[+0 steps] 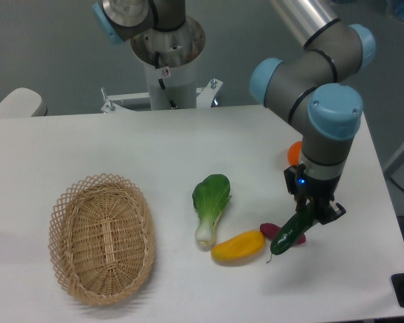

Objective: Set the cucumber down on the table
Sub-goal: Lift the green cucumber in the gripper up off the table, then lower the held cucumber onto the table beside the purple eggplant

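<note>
A white counter (87, 145) with rounded corners is seen against a grey-blue backdrop, with the arm's pedestal mounted at its far edge. An oval wicker basket (102, 238) is set toward the front left, with bare counter around it. Near the middle a bok choy (210, 208) is laid with its white stalk toward the front, and a yellow fruit (238, 246) is placed just beside that stalk. A small purple vegetable (271, 231) is partly hidden between the yellow fruit and the cucumber (288, 235). An orange object (293, 152) is largely covered by the arm. Open counter is left at the far left and along the right edge. The arm is bent downward over the right side, its wrist held vertical. The gripper (311, 214) is closed on the upper end of the cucumber, which is tilted with its stem tip down, in the air above the counter.
</note>
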